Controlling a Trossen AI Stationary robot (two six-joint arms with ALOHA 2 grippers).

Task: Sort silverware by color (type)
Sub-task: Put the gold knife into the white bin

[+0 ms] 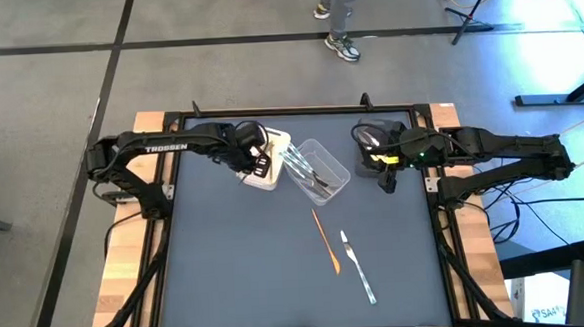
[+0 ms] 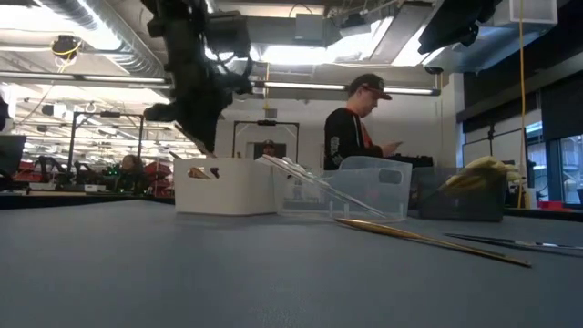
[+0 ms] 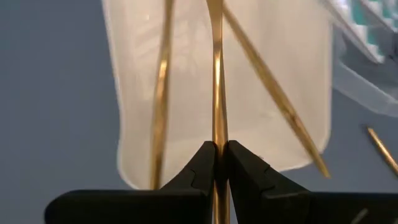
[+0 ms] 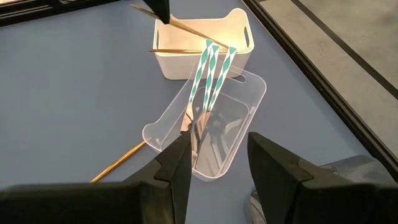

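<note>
My left gripper [image 1: 260, 165] hangs over the white tub [image 1: 272, 157] near the table's far edge, shut on a thin gold utensil [image 3: 217, 81]. Two more gold pieces [image 3: 160, 93] lie in that tub. Beside it, the clear tub [image 1: 323, 172] holds utensils with teal-striped handles [image 4: 208, 68] leaning on its rim. A gold utensil [image 1: 326, 242] and a silver fork [image 1: 358, 268] lie flat on the mat. My right gripper [image 4: 217, 168] is open and holds nothing; it hovers by the dark grey tub [image 1: 376, 139] at the far right. My left gripper pinches the gold utensil's slim handle [image 3: 219, 140] between its two fingers, coming from above. The utensil runs forward between the fingers and slants over the white tub [image 4: 199, 43]. I cannot tell whether its far end touches the tub.
The three tubs stand in a row along the far edge; yellowish pieces [image 2: 478, 173] stick up from the dark grey tub [image 2: 460, 205]. The near half of the mat [image 1: 238, 276] holds only the two loose utensils. A person [image 2: 355, 128] stands beyond the table.
</note>
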